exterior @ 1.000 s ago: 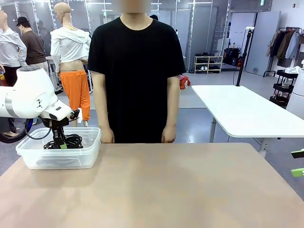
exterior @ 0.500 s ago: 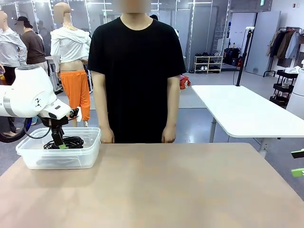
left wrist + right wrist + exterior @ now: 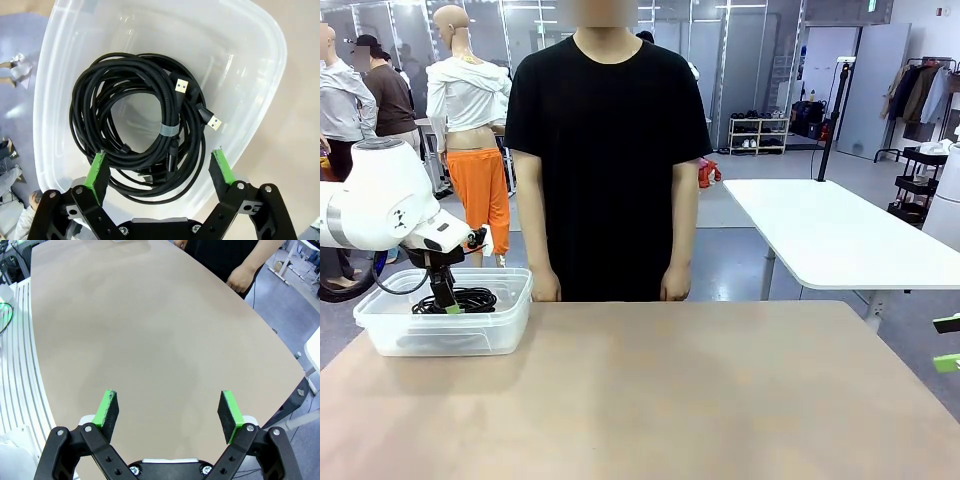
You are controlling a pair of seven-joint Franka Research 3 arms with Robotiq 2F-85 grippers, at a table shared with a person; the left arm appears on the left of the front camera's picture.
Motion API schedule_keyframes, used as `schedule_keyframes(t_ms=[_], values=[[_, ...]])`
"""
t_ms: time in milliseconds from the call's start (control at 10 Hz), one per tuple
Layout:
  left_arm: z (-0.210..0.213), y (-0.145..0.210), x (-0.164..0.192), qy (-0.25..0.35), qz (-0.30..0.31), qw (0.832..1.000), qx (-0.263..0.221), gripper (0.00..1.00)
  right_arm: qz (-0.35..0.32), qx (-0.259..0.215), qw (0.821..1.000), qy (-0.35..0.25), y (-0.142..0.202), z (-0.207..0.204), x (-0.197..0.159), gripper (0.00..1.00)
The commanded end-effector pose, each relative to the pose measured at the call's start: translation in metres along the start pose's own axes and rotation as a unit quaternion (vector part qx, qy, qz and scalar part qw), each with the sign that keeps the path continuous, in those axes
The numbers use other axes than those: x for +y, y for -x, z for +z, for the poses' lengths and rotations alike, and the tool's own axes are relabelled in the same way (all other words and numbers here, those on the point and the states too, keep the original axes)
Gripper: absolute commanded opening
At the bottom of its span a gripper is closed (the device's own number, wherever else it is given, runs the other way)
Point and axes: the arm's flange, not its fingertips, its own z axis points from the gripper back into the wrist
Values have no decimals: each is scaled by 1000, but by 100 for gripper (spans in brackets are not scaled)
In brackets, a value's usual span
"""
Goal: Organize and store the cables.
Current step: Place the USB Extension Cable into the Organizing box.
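In the front view, the cables lay heaped inside a clear plastic bin that stood at the robot's left end of the surface, close to its far edge. That looked like the storing place the task calls for, so the cords seemed to be where they were meant to end. The left end effector hung over the bin with its tips down at the coil. A person stood at the far side, hands loose at the edge and touching nothing.

In the left wrist view, the left end effector stood wide, its green pads either side of the near part of the coil and apart from the cords, gripping nothing. The cables lay as overlapping black loops on the floor of the bin, one bundle bound by a grey tie, two metal plug ends lying on top. The loops sat just beyond and below the tips, within the bin's walls. I judged this a release pose: spread wide so the cords could lie free.

In the right wrist view, the right end effector was likewise wide and empty, hovering over bare surface, well apart from the cables, probably parked out of the way.
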Motion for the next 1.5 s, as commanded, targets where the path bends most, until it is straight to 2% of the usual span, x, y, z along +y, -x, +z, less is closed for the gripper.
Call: schedule_keyframes(t_ms=[0, 900, 1000, 1100, 1200, 1300, 1400], values=[[2, 1, 4, 7, -7, 1000, 1, 100, -3, -6, 1000, 1, -1, 0, -2, 100], [0, 0, 0, 1, 0, 1000, 0, 100, -3, -6, 1000, 1, -1, 0, -2, 100], [16, 6, -1, 24, 23, 999, -18, 100, -3, -6, 1000, 1, -1, 0, -2, 100], [40, 16, -4, 58, 51, 995, -70, 100, -3, -6, 1000, 1, -1, 0, -2, 100], [63, 33, -10, 64, 65, 989, -114, 100, -3, -6, 1000, 1, -1, 0, -2, 100], [78, 51, -23, 92, 76, 981, -150, 100, -3, -6, 1000, 1, -1, 0, -2, 100], [85, 71, -40, 95, 85, 976, -177, 100, -3, -6, 1000, 1, -1, 0, -2, 100]])
